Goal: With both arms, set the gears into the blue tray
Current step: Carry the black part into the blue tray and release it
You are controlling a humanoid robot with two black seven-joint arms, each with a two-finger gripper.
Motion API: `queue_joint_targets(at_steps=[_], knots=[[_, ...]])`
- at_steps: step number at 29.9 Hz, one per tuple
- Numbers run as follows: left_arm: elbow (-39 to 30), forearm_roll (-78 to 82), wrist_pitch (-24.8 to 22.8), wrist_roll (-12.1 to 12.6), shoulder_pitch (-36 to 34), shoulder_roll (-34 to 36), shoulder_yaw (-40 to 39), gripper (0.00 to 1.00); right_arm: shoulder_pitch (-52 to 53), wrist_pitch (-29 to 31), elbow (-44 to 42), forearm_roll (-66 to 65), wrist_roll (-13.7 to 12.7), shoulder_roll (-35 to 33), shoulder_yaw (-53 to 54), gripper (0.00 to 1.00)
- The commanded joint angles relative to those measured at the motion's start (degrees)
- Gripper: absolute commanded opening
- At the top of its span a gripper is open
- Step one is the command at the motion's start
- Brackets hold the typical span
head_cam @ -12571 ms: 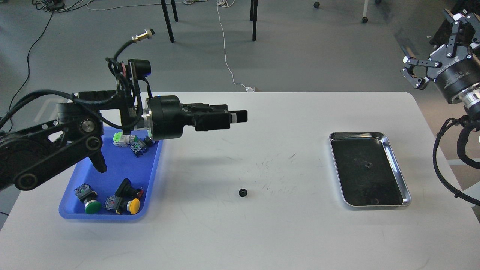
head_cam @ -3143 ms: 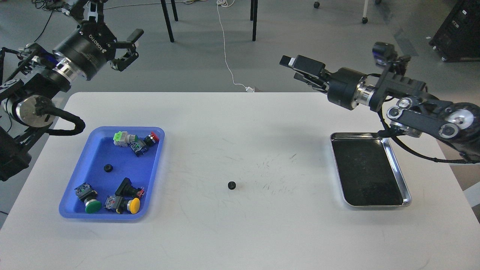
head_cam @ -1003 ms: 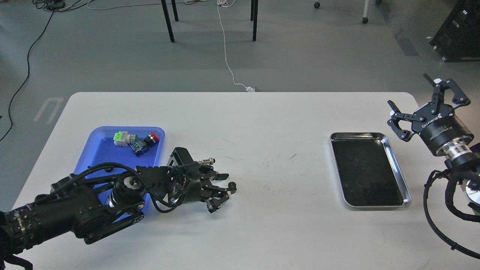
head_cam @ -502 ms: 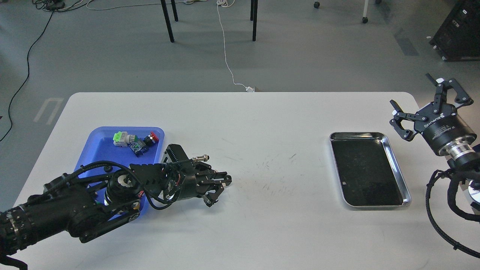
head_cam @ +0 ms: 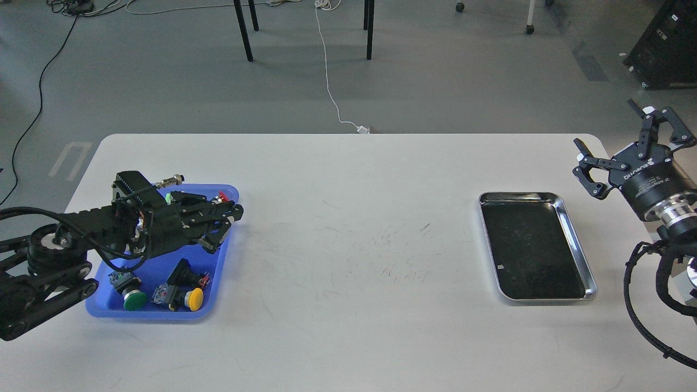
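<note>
My left gripper hangs over the right part of the blue tray, its fingers drawn together. The gear it closed on is hidden between the dark fingers. No gear shows on the white table. My left arm covers the middle of the tray, so any gear lying there is hidden. My right gripper is open and empty, raised beyond the table's right edge.
Coloured push-button switches lie in the blue tray, among them a green-capped one and a yellow-capped one. A shiny steel tray with a dark bottom sits on the right side of the table.
My left gripper closed around the gear at mid-table and moved left with it to above the blue tray. The gear is gone from the table. My right gripper drifted slightly right.
</note>
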Motion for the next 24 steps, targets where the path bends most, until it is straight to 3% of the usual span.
queue_joint_targets(at_steps=[1,14,17,20,24], knots=[[3.84,-0.90,-0.13,-1.02,1.16,1.87,0.04,0.11,0.02,0.09,0.01,-0.04,0.00,-0.17,-0.05,0.95],[7.72,-0.72,-1.09,-2.69,1.69,3.11,4.17,0.15,-0.07,0.44,0.09,-0.04,0.00,-2.63,0.39,0.95],[7.72,-0.63,-1.09,-2.60,1.78,2.84,4.17,0.32,0.02,0.27,0.09,-0.04,0.00,-2.63,0.39,0.95],[7.81,-0.72,-0.92,-2.52,1.95,2.40,4.34,0.61,0.02,0.18,0.09,-0.04,0.00,-2.63,0.47,0.95],[8.42,-0.81,-1.27,-3.22,1.78,1.96,4.43,0.70,-0.07,0.09,0.09,-0.13,0.00,-2.63,0.92,0.95]])
